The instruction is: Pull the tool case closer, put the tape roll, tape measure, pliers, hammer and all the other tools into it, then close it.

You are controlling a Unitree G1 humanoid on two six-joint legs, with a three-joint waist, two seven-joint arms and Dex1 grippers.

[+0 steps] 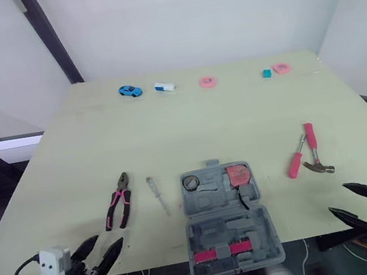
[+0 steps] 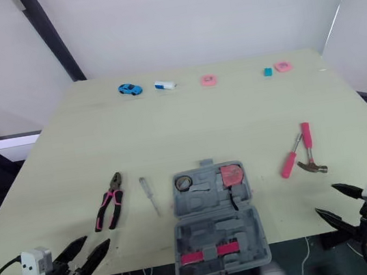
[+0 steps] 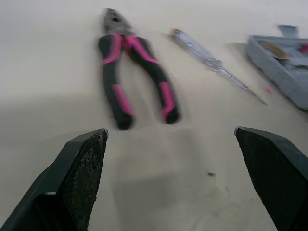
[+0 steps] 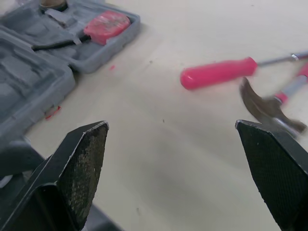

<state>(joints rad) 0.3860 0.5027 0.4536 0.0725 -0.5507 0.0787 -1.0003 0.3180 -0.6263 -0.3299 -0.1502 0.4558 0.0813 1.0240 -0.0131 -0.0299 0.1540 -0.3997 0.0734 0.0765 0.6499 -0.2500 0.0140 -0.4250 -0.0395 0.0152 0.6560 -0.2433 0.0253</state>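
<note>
The grey tool case lies open at the table's front centre. Its far half holds a tape roll and a red tape measure. Left of the case lie a clear-handled screwdriver and pink-and-black pliers. To the right are a pink screwdriver and a hammer. My left gripper is open at the front edge, just short of the pliers. My right gripper is open near the front right, facing the hammer and the pink screwdriver.
Along the far edge sit a blue toy car, a white and blue item, two pink rings and a teal block. Bare tabletop lies between them and the tools.
</note>
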